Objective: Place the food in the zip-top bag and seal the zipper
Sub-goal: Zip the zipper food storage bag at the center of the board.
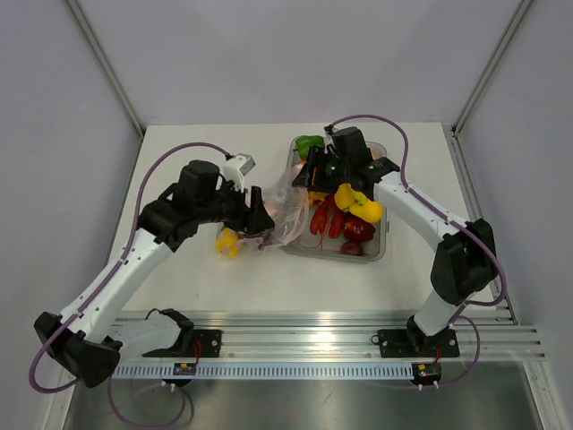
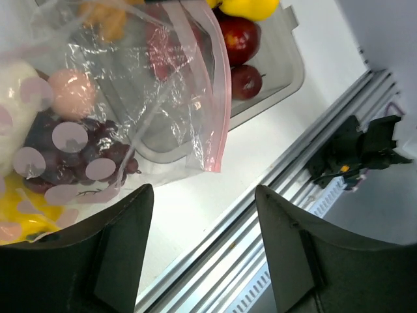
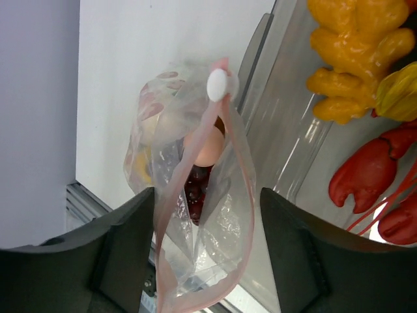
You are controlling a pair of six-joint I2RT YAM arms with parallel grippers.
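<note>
Setting: white table point(image 1: 206, 287), grey walls, metal rail point(image 1: 313, 322) at near edge.

- L gripper point(image 2: 203, 192): jaws wide, holding nothing, hovering just by the bag's lower corner.
- R gripper point(image 3: 207, 195): jaws wide, empty, poised above the bag mouth, beside the tray.
- Bag point(image 1: 282, 210): clear, crinkly, lying on the table against the L side of the tray, between the two grippers.
- Zipper point(image 2: 218, 98): pink strip, both sides gaping apart, not pressed. Small white tab point(image 3: 217, 85) at one end.
- In bag: purple grapes point(image 2: 71, 156), peach-coloured piece point(image 2: 68, 91), yellow piece point(image 2: 19, 222), plus a white item, partly hidden.
- Tray point(image 1: 380, 251): grey, translucent. Holds a red lobster point(image 3: 368, 173), dark red apples point(image 2: 238, 36), a green pepper point(image 1: 311, 143) and yellow/orange pcs.

Progress (est.): partway. Approx. four pcs bagged, several more waiting in the tray, sealing not yet begun.

Markings: pale round dots printed on the bag. No brand, label or legible text anywhere.
</note>
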